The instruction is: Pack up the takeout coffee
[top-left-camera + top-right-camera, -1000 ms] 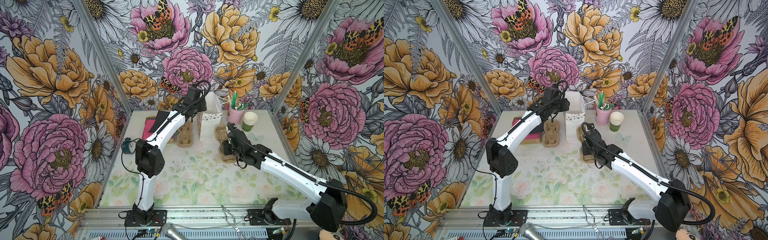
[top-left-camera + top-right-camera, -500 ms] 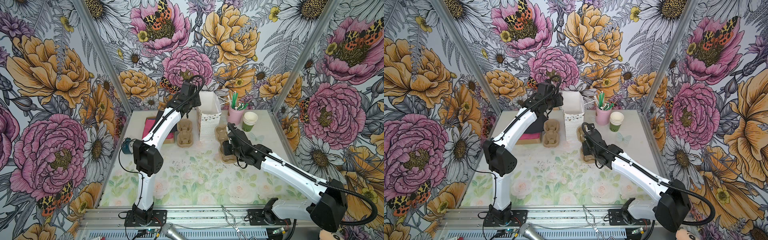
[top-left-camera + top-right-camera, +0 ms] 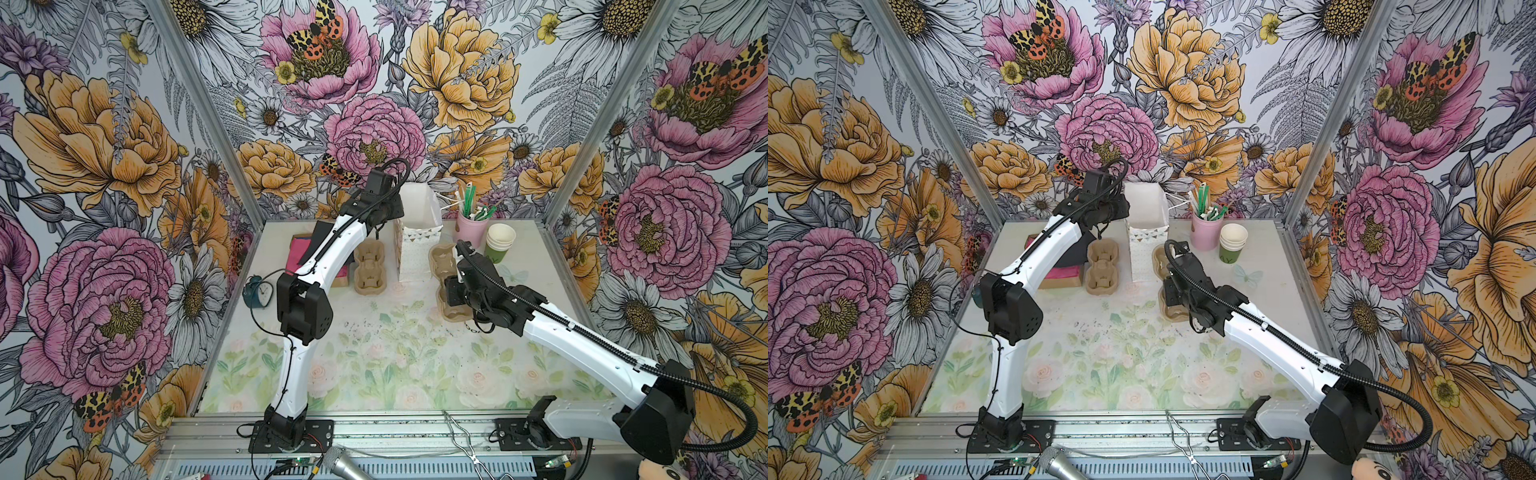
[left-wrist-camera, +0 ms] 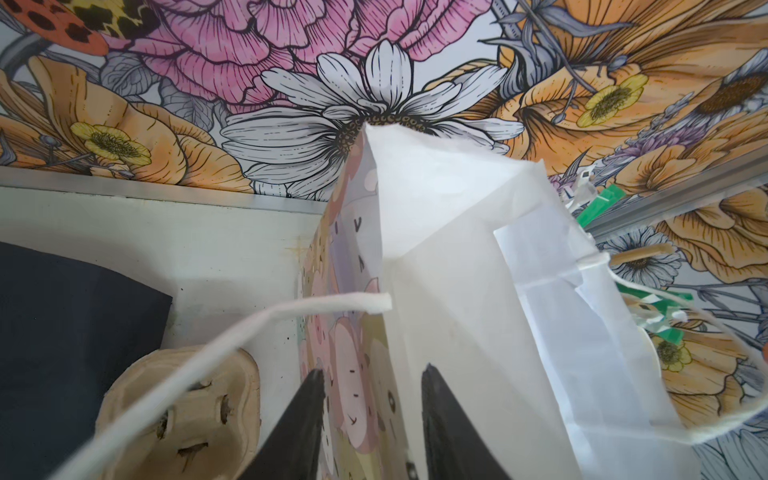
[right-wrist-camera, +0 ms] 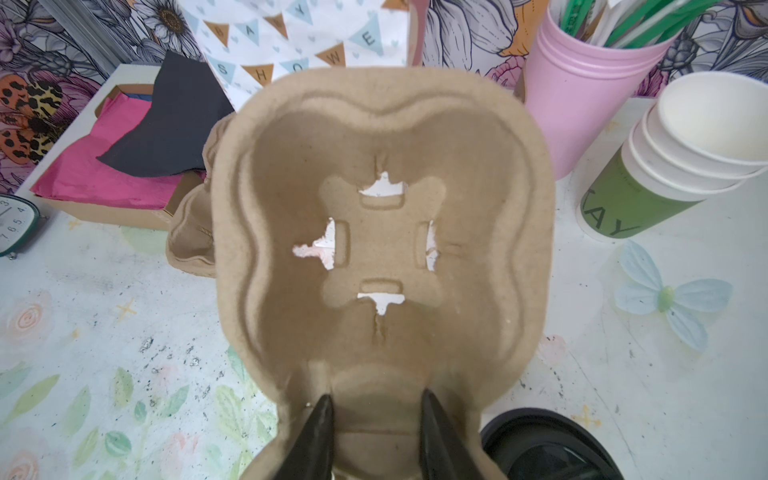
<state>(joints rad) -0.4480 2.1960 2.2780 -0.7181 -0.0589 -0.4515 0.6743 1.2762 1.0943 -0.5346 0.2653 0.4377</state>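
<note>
At the rim of the standing paper bag [image 3: 417, 249], the left jaws are held apart astride its side wall. One black finger [image 4: 299, 419] is set outside the printed face and the other inside against the white lining; whether the paper is touched cannot be told. The bag's cord handle [image 4: 249, 324] is draped past the outer finger. The right jaws are seen closed on the narrow waist of a pulp cup carrier [image 5: 382, 232], its empty socket stretched ahead of the fingertips toward the bag. Of the takeout coffee [image 5: 544, 446] only a round black lid is shown, just beside the right jaws and back toward the wrist, on the side of the stacked cups [image 5: 685, 166]; its cup wall is hidden. A second carrier [image 3: 369, 266] is seen on the bench [image 3: 374, 365], below the left jaws' outer finger.
</note>
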